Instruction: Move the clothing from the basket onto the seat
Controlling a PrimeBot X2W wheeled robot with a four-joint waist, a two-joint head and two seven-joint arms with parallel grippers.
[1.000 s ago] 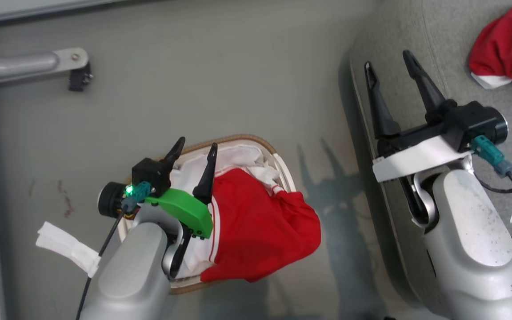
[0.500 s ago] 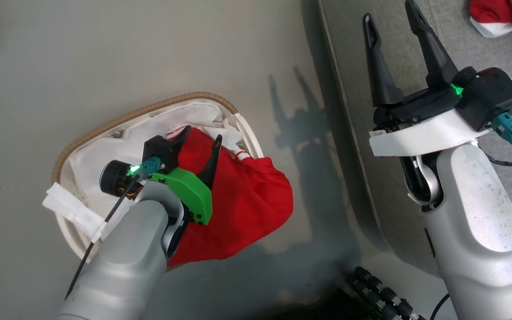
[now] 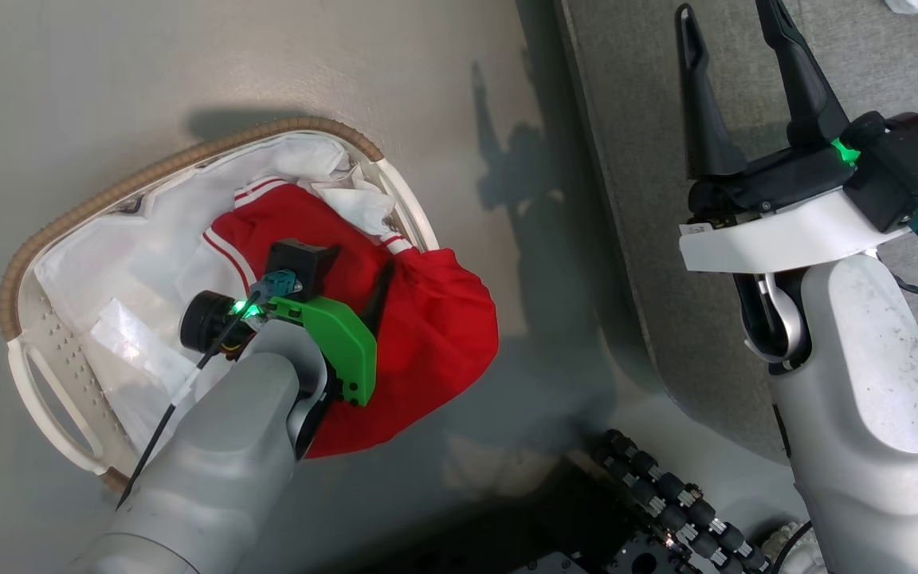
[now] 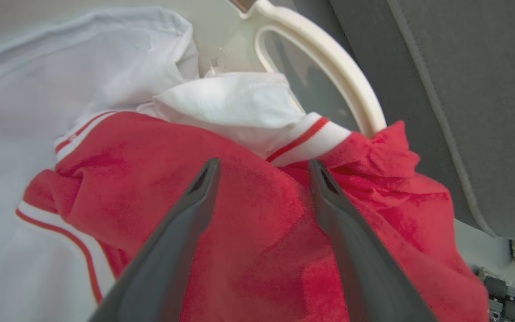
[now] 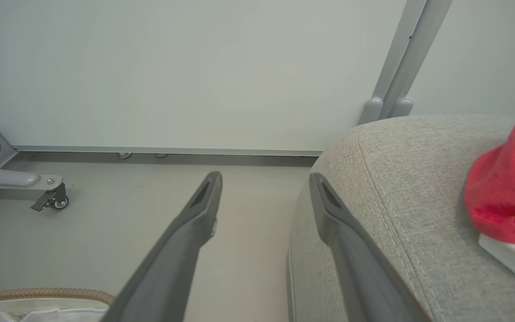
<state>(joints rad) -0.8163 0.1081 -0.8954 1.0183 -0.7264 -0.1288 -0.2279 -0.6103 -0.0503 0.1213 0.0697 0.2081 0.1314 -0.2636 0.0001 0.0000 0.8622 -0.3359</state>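
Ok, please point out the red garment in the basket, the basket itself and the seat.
red garment (image 4: 257, 250), left wrist view, middle of the red fabric.
basket (image 3: 292, 125), head view, brown woven rim.
seat (image 5: 396, 179), right wrist view, grey cushion top.

A red garment (image 3: 435, 335) with white striped cuffs lies crumpled in the basket (image 3: 148, 169), one side spilling over the rim nearest the seat (image 3: 634, 207). The basket is oval, of white perforated plastic with a brown woven rim and a white liner, and stands on the floor beside the grey fabric seat. A second red garment (image 5: 508, 188) with a white edge rests on the seat
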